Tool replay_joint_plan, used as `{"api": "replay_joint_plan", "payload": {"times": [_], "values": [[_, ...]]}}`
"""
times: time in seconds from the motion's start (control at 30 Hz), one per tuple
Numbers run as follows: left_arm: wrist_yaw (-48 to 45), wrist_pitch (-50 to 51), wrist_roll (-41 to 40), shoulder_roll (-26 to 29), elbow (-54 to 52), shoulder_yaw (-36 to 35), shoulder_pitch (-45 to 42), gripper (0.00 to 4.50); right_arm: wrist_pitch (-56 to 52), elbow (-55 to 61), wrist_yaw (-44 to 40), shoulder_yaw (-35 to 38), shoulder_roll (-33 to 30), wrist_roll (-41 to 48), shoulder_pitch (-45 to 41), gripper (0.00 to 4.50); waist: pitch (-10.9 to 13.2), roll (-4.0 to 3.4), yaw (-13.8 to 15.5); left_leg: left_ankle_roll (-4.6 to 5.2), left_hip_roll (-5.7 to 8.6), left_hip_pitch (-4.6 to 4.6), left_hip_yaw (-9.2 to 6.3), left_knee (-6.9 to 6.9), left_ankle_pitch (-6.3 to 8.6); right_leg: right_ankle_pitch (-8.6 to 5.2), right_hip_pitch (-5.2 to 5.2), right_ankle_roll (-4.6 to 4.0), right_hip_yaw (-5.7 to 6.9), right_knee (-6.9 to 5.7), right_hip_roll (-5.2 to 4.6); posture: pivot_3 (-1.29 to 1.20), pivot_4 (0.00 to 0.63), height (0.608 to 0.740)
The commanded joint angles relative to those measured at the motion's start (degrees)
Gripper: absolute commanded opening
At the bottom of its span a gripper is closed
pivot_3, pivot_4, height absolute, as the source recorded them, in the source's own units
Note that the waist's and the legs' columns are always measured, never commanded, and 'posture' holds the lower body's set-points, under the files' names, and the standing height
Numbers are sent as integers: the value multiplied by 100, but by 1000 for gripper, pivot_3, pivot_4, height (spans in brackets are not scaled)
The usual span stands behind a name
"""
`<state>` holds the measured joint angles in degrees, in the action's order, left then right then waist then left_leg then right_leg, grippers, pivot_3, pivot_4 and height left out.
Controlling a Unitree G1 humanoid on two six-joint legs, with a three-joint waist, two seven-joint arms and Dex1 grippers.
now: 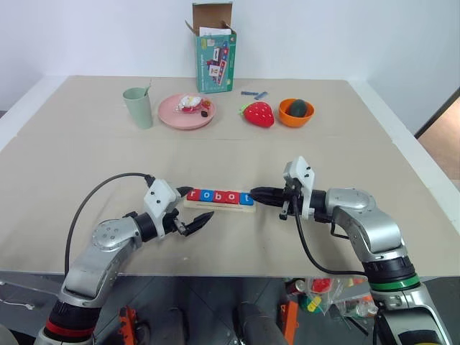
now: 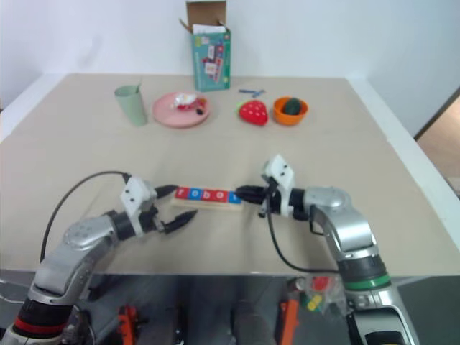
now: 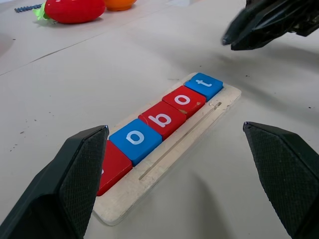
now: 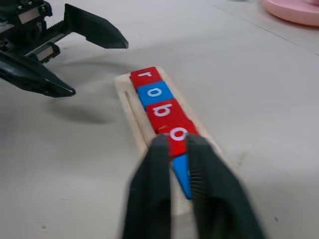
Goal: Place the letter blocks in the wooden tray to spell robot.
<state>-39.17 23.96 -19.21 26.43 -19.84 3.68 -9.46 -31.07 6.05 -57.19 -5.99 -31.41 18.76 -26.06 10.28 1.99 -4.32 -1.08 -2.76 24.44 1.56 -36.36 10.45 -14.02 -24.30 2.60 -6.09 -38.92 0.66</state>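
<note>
Red and blue letter blocks [image 1: 221, 196] fill the wooden tray [image 1: 219, 205] at centre frame, reading robot — the spelling looks done. Left tool [image 1: 194, 208] is spread, right tool [image 1: 259, 194] pressed together on nothing. Bare surface [image 1: 237, 154] surrounds the tray; its edges are well off.

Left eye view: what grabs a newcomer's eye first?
The row of red and blue letter blocks spelling robot in the wooden tray at the table's near middle, with the open left gripper at one end and the shut right gripper at the other, holding nothing. Next, the bright things along the far side: pink plate, red strawberry, orange bowl.
</note>
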Motion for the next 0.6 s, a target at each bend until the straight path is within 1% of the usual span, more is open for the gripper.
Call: {"api": "replay_joint_plan", "payload": {"times": [0.03, 0.27, 0.4, 0.5, 0.6], "values": [[12, -68, -45, 10, -216, -47, 13, 4500, 169, -57, 85, -271, -12, -243, 91, 82, 0, 0, -1, 0, 0, 0, 0, 0, 0, -4, 0, -7, 0, 0, -1, 0, 150, 740], [11, -53, -30, 27, -266, -32, 40, 4500, 511, -614, 91, -460, 34, -495, -136, 82, 0, 0, -6, 0, 1, -1, 4, -2, 0, -6, -1, -12, -5, 0, 0, 0, 150, 740], [21, -37, -28, 26, -297, -23, 59, 4500, 578, -767, 66, -482, 72, -516, -236, 82, 0, 0, -4, 0, 1, -1, 1, -2, 0, -5, 0, -11, -1, 0, 1, 0, 150, 740], [25, -26, -34, 22, -319, -15, 76, 4500, 573, -794, 10, -492, 74, -507, -270, 82, 0, 0, -4, 0, 1, 0, 1, -2, 0, 6, 0, 11, -2, 0, 0, 0, 150, 740], [25, -28, -28, 11, -322, 7, 84, 4500, 562, -786, -15, -484, 67, -510, -276, 82, 0, 0, -4, 0, 1, 1, 1, -1, 0, 6, 0, 13, -1, 0, 0, 0, 150, 740]]}}
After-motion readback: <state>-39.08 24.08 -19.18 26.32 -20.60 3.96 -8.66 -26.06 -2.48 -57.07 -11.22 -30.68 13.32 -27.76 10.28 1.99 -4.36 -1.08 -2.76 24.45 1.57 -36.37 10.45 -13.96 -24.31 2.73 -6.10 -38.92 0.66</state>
